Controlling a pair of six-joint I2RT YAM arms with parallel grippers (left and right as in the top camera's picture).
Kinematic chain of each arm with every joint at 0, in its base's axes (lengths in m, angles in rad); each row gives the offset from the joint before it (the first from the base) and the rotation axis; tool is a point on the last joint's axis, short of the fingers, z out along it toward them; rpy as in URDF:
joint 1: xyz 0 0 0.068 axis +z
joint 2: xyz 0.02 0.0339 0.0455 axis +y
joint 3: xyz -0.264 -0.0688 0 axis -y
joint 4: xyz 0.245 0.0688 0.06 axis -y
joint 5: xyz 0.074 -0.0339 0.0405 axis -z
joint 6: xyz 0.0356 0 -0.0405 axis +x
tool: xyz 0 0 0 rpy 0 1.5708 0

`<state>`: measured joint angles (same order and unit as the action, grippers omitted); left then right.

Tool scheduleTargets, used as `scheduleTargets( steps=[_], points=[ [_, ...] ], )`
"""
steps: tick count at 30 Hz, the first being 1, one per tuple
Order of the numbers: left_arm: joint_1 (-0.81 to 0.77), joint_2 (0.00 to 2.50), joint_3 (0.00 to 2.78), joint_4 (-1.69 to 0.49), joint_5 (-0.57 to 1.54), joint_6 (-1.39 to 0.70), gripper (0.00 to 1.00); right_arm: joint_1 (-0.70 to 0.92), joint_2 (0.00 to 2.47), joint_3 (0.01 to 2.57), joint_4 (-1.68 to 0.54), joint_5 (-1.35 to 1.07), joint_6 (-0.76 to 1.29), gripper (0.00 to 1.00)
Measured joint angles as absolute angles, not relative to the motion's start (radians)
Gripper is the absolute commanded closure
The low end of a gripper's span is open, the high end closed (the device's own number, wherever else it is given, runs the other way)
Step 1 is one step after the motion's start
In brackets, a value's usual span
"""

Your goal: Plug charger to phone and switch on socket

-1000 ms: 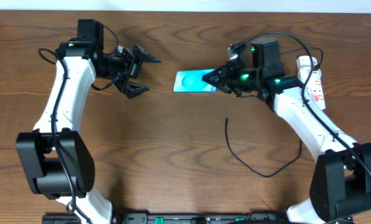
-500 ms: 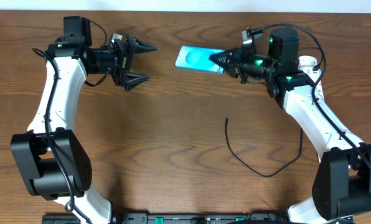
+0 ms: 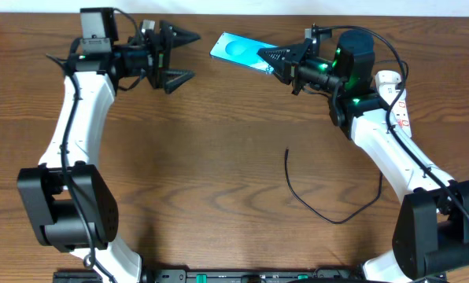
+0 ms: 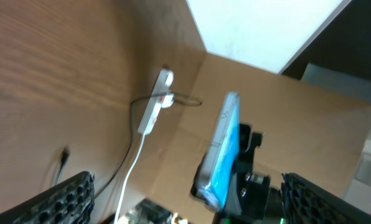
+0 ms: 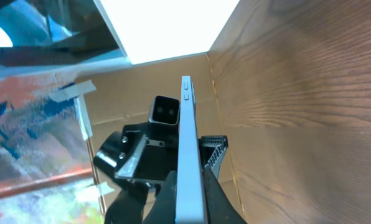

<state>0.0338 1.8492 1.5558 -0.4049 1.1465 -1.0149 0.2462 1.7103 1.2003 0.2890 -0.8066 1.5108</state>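
Note:
The phone (image 3: 236, 49), teal-blue screen up, hangs tilted above the back of the table with my right gripper (image 3: 271, 58) shut on its right end. The right wrist view shows the phone (image 5: 185, 137) edge-on, pinched between the two fingers (image 5: 188, 199). My left gripper (image 3: 195, 55) stands open just left of the phone, holding nothing; its wrist view faces the phone (image 4: 226, 146) between its wide-apart fingers (image 4: 201, 205). The charger (image 3: 288, 177), a thin black cable, lies loose on the table at centre right. The socket (image 3: 400, 101) lies at the right edge, partly under the right arm.
The socket's white strip (image 4: 153, 109) and its white cord (image 4: 132, 171) show in the left wrist view, with the charger's tip (image 4: 64, 155) on the wood nearby. Brown cardboard walls stand at the sides of the table. Both arm bases sit at the front edge.
My right gripper has lifted the phone off the table and carried it back, tilting it. The left gripper has swung toward the back, facing the phone.

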Motion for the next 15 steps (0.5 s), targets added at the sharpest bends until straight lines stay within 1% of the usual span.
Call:
scheduleTargets(
  steps=[6,15],
  points=[
    [-0.028,1.849,1.556,-0.257,1.053,-1.143,0.05,0.268,1.71,1.2,0.301,-0.751,1.547,0.99],
    [-0.067,1.849,1.556,-0.15,0.943,-1.27,0.05,0.294,1.71,1.2,0.424,-0.671,1.623,0.99]
  ],
)
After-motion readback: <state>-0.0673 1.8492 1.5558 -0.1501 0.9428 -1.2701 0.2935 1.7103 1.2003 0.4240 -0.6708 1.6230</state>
